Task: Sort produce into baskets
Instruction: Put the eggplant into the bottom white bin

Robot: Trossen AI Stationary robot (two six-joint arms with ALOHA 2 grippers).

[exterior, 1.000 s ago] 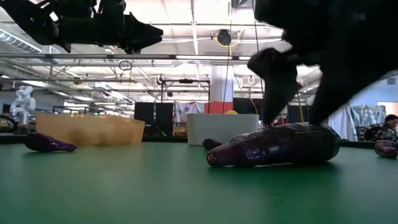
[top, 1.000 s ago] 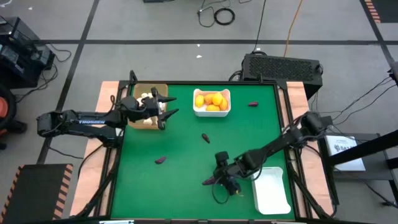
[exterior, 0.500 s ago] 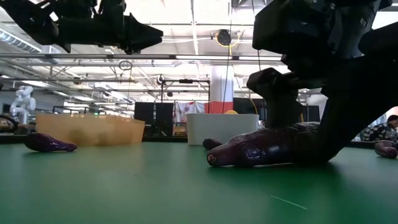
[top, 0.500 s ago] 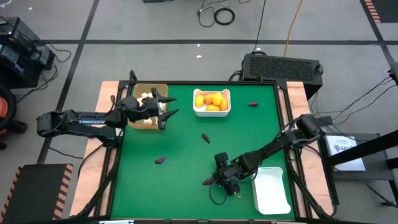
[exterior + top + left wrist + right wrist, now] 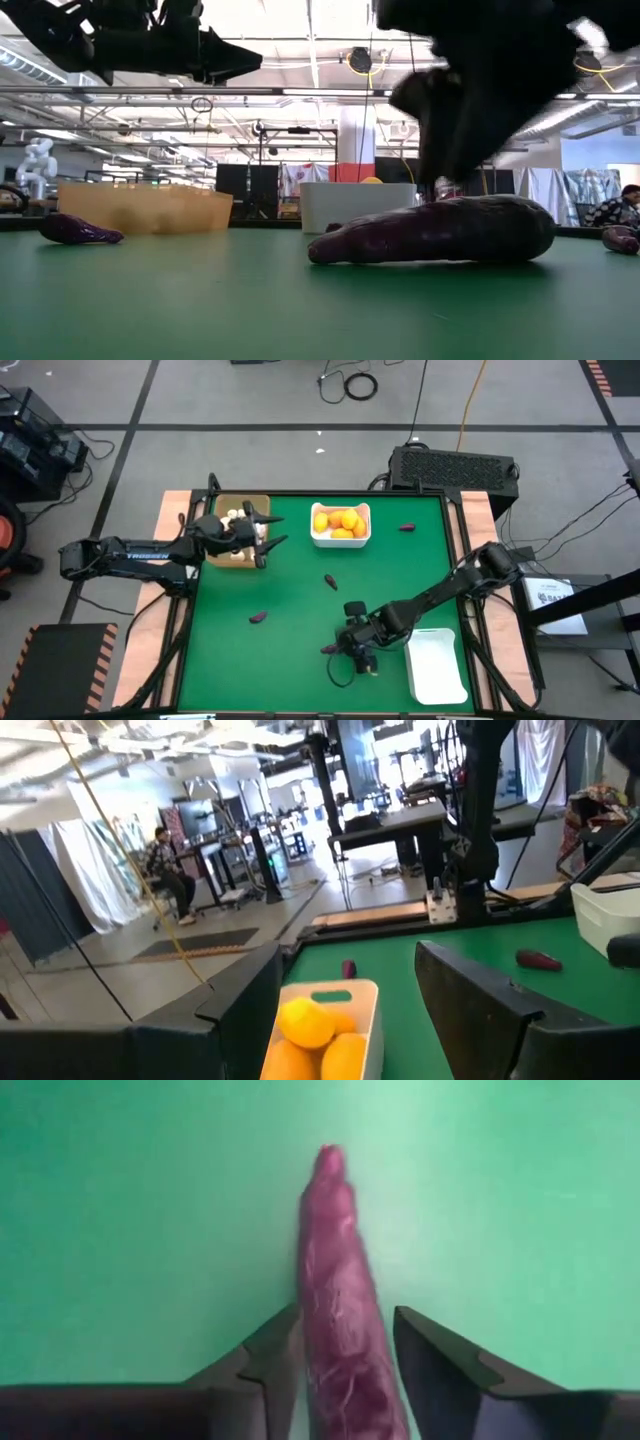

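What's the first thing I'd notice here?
Probably the long purple eggplant lying on the green table, with the right gripper straddling it, one finger on each side. Next, the white bin of orange fruits at the table's far edge, near the left gripper.

White lettering "TROSSEN" runs along the left arm (image 5: 140,555); nothing else legible.

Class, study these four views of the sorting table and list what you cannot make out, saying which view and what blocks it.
- Right gripper: whether its fingers press the eggplant; low view is blurred, the arm covers it from above.
- Tan tray: partly under the left gripper, high view.
- Small purple pieces: too small to identify.
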